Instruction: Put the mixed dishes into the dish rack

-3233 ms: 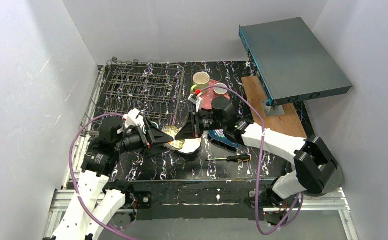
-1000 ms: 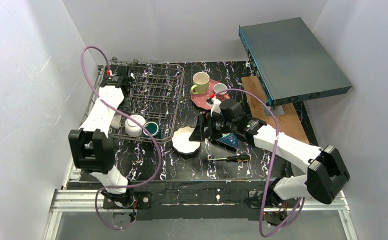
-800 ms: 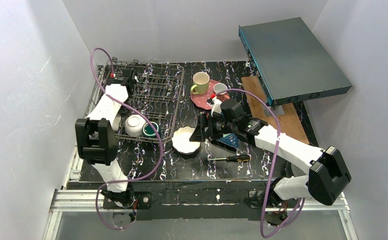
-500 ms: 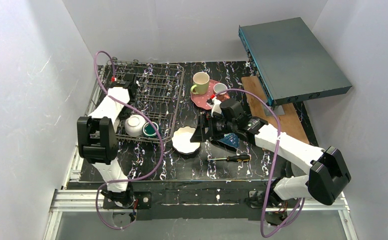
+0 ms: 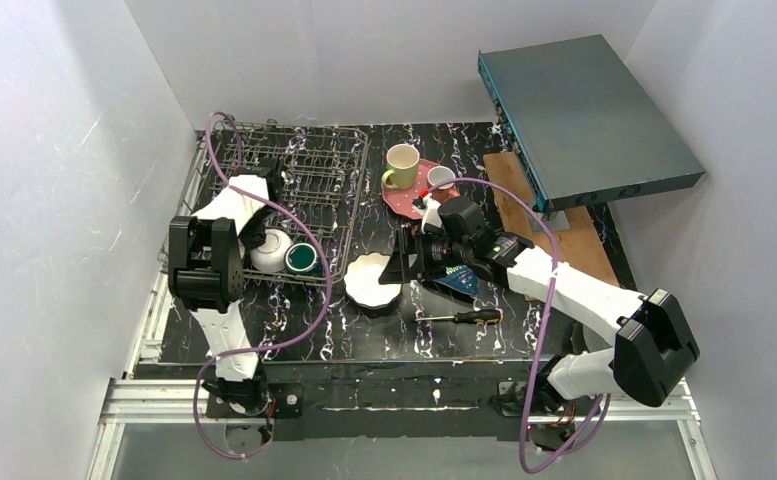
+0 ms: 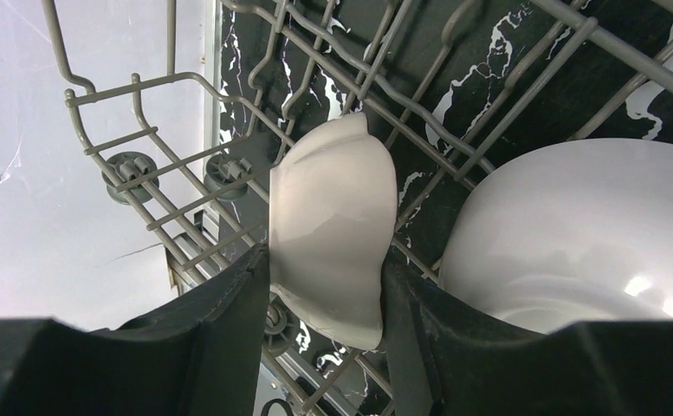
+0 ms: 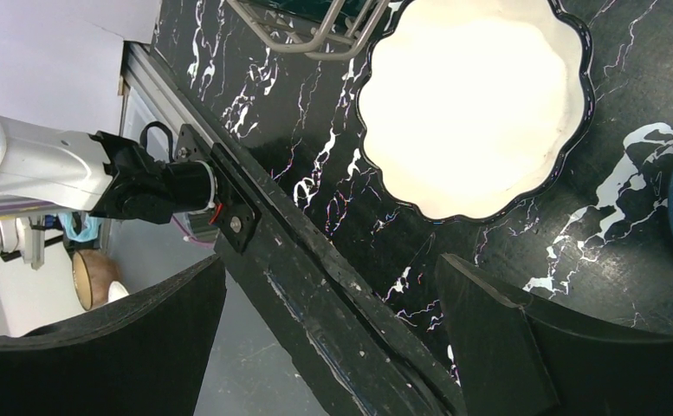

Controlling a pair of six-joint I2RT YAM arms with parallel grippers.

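Tabletop [image 5: 364,338] in black marble pattern, seen from above. A grey wire dish rack [image 5: 314,165] sits at the far left, with a white bowl [image 5: 275,250] and a green-inside cup [image 5: 303,258] side by side at its near end. The left arm [image 5: 232,205] bends down into the rack beside the white bowl. A scalloped cream bowl [image 5: 372,282] stands just right of the rack. The right arm [image 5: 564,285] reaches toward it across a blue leaf-shaped plate [image 5: 461,283]. Farther back, a yellow-green mug [image 5: 401,162] and a small white cup [image 5: 441,178] sit at a pink dotted plate [image 5: 409,203]. A screwdriver [image 5: 464,316] lies near the front.

Left wrist view: the left gripper [image 6: 326,260] clamps a pale lobed dish [image 6: 328,225] between both fingers. It is over the rack wires, just beside the white bowl's rounded side.

Right wrist view: the right gripper [image 7: 333,269] is spread wide and empty. The scalloped cream bowl stands upright, in view beyond its fingers.
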